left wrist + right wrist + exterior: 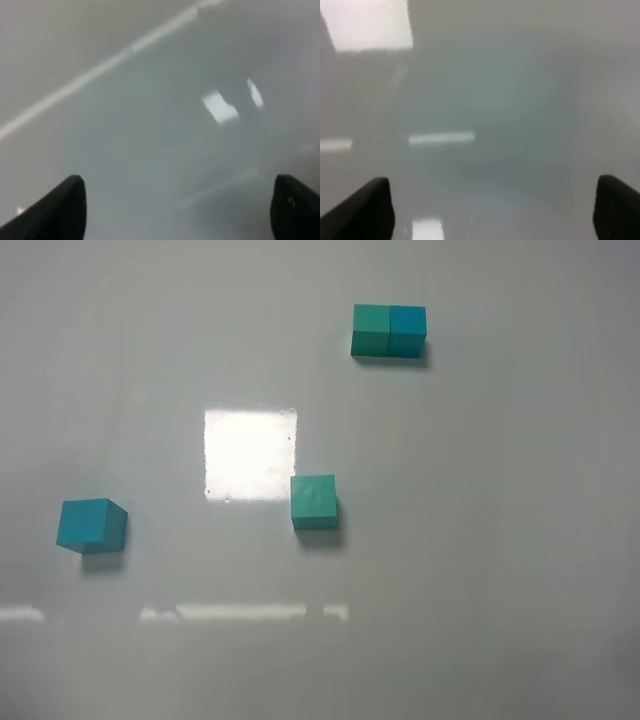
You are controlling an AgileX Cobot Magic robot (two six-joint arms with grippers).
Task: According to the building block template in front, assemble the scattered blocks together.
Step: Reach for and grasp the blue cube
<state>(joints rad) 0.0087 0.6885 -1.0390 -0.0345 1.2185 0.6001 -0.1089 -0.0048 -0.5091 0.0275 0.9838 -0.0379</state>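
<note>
Glossy grey table [500,540] fills the high view, with a bright square reflection [250,453] near its middle. The building block template [389,331], green joined to blue, sits at the far right. The teal-green cube [314,502] lies just beside the reflection's lower right corner. The cyan-blue cube [90,524] lies well apart at the left.

From the left wrist, the left gripper [177,210] has its dark fingertips spread wide over bare table, with nothing between them.

From the right wrist, the right gripper [495,210] is likewise spread wide and holds nothing.
</note>
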